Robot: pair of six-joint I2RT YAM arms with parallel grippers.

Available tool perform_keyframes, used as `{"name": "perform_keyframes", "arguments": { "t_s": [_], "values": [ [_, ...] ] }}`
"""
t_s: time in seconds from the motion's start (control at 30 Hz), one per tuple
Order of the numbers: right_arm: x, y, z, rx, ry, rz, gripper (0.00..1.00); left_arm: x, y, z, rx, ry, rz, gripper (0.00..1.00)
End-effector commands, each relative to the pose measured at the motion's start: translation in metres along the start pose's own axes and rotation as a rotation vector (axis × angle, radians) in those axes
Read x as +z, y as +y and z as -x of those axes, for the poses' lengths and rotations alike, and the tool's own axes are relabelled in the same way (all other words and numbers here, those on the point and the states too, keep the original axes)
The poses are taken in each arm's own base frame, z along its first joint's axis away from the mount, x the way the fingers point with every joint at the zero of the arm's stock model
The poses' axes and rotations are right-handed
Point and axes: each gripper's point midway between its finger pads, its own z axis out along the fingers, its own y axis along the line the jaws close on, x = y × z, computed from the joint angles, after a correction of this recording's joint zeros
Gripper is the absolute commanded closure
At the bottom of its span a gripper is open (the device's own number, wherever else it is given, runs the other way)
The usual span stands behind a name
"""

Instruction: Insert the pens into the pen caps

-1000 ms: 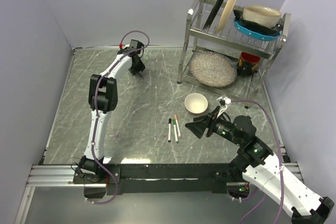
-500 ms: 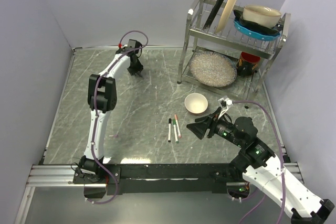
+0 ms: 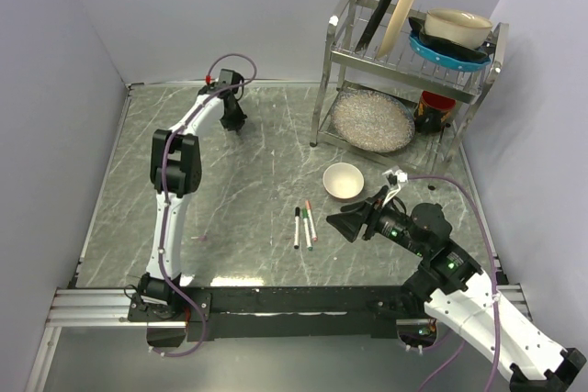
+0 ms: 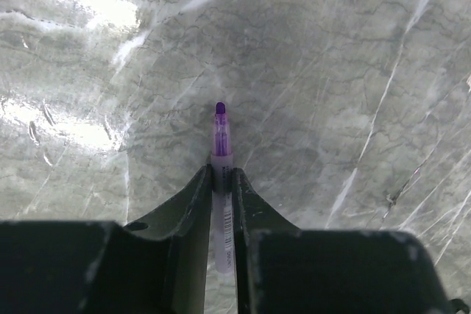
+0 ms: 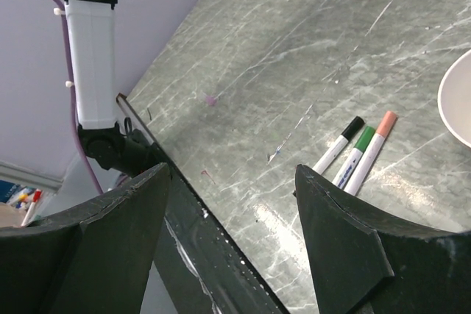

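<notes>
A thin purple-tipped pen (image 4: 220,141) lies on the marble table left of centre toward the back, pointing away from the wrist. My left gripper (image 4: 221,173) is down on it, both fingers pressed against its pale barrel; in the top view the left gripper (image 3: 234,120) is left of centre toward the back of the table. Three white pens (image 3: 305,225) with black, green and pink ends lie side by side mid-table, also in the right wrist view as pens (image 5: 355,152). My right gripper (image 3: 342,223) hovers open just right of them. A tiny pinkish cap-like piece (image 5: 211,99) lies apart on the table.
A white bowl (image 3: 344,181) stands just beyond the three pens. At the back right a metal dish rack (image 3: 341,58) holds plates and bowls, with a speckled plate (image 3: 372,119) and a red cup (image 3: 435,108) underneath. Grey walls close in the table.
The left gripper has shifted slightly to the left at the far side and its fingers have closed in on the purple pen. The right arm has barely moved.
</notes>
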Motion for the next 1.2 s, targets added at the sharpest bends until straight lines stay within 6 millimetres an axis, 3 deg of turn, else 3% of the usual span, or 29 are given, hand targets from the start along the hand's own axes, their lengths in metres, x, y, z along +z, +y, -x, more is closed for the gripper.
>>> {"name": "perform_keyframes", "arguments": {
  "t_s": [0.0, 0.07, 0.1, 0.17, 0.2, 0.23, 0.27, 0.3, 0.33, 0.4, 0.47, 0.5, 0.53, 0.6, 0.63, 0.67, 0.7, 0.77, 0.8, 0.87, 0.93, 1.03, 1.17],
  "values": [
    [-0.003, 0.016, 0.022, -0.003, -0.063, 0.043, 0.23, -0.006, 0.015, -0.019, 0.067, 0.066, 0.020, 0.86],
    [-0.002, 0.014, 0.019, 0.004, -0.055, 0.039, 0.23, -0.012, 0.017, -0.024, 0.077, 0.076, 0.018, 0.89],
    [-0.001, 0.014, 0.017, 0.011, -0.051, 0.040, 0.23, -0.011, 0.024, -0.037, 0.081, 0.107, 0.034, 0.91],
    [0.002, 0.010, 0.011, 0.027, -0.033, 0.032, 0.23, -0.031, 0.016, -0.034, 0.066, 0.076, -0.017, 0.92],
    [0.004, 0.009, 0.008, 0.045, -0.020, 0.029, 0.23, -0.030, 0.026, -0.058, 0.068, 0.125, -0.017, 0.93],
    [0.006, 0.007, 0.004, 0.059, -0.008, 0.026, 0.24, -0.048, 0.014, -0.046, 0.046, 0.075, -0.081, 0.94],
    [0.007, 0.006, 0.002, 0.072, -0.003, 0.027, 0.24, -0.055, 0.013, -0.050, 0.038, 0.075, -0.103, 0.96],
    [0.008, 0.007, 0.002, 0.093, -0.004, 0.031, 0.24, -0.055, 0.024, -0.071, 0.035, 0.117, -0.102, 0.99],
    [0.010, 0.006, -0.001, 0.103, -0.004, 0.035, 0.24, -0.074, 0.012, -0.064, 0.023, 0.086, -0.180, 0.99],
    [0.011, 0.004, -0.002, 0.130, -0.008, 0.030, 0.24, -0.082, 0.020, -0.084, 0.024, 0.113, -0.192, 0.99],
    [0.015, 0.001, -0.004, 0.151, -0.007, 0.017, 0.24, -0.106, 0.006, -0.086, 0.024, 0.094, -0.287, 0.99],
    [0.016, 0.000, -0.004, 0.156, -0.008, 0.015, 0.24, -0.106, 0.015, -0.104, 0.025, 0.126, -0.285, 0.99],
    [0.020, -0.002, -0.006, 0.165, -0.009, 0.017, 0.25, -0.123, 0.010, -0.105, 0.017, 0.119, -0.328, 0.99],
    [0.025, -0.001, -0.007, 0.177, -0.020, 0.044, 0.25, -0.132, 0.009, -0.126, 0.029, 0.129, -0.363, 0.99],
    [0.029, -0.003, -0.012, 0.189, -0.004, 0.045, 0.25, -0.149, 0.002, -0.125, 0.025, 0.106, -0.404, 0.99],
    [0.031, -0.001, -0.015, 0.201, 0.007, 0.062, 0.25, -0.155, 0.003, -0.146, 0.038, 0.136, -0.421, 0.99],
    [0.037, -0.003, -0.017, 0.210, 0.013, 0.069, 0.26, -0.174, -0.008, -0.141, 0.038, 0.093, -0.485, 0.99],
    [0.042, 0.001, -0.021, 0.226, 0.036, 0.099, 0.26, -0.192, -0.015, -0.170, 0.041, 0.128, -0.553, 0.99],
    [0.047, 0.001, -0.022, 0.232, 0.039, 0.111, 0.26, -0.217, -0.028, -0.164, 0.039, 0.075, -0.637, 0.99],
    [0.051, 0.005, -0.021, 0.258, 0.047, 0.131, 0.26, -0.236, -0.035, -0.187, 0.033, 0.086, -0.683, 0.99],
    [0.055, 0.012, -0.019, 0.280, 0.048, 0.177, 0.26, -0.268, -0.046, -0.195, 0.023, 0.065, -0.754, 0.99],
    [0.059, 0.021, -0.014, 0.291, 0.038, 0.224, 0.25, -0.300, -0.053, -0.209, 0.021, 0.062, -0.844, 0.99],
    [0.066, 0.025, -0.013, 0.296, 0.040, 0.234, 0.25, -0.328, -0.058, -0.225, 0.032, 0.074, -0.929, 0.99]
  ]
}}
